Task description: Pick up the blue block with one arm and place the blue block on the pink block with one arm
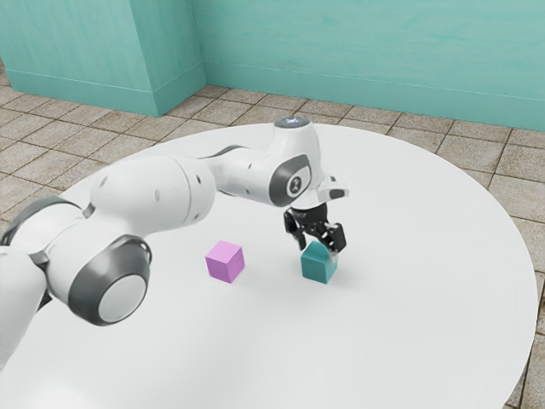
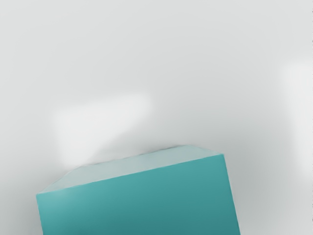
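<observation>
The blue block (image 1: 319,263), teal in colour, rests on the white round table (image 1: 409,307). My black gripper (image 1: 317,242) hangs right over it, open, with one finger on each side of the block's top edge and neither pressing on it. In the wrist view the blue block (image 2: 142,200) looms large just under my hand. The pink block (image 1: 226,260) sits on the table a short way toward the exterior view's left of the blue block, apart from it.
My white arm (image 1: 170,204) stretches in from the exterior view's left, passing above and behind the pink block. The table's edge (image 1: 524,341) curves round at the right. Beyond it are a tiled floor and teal walls.
</observation>
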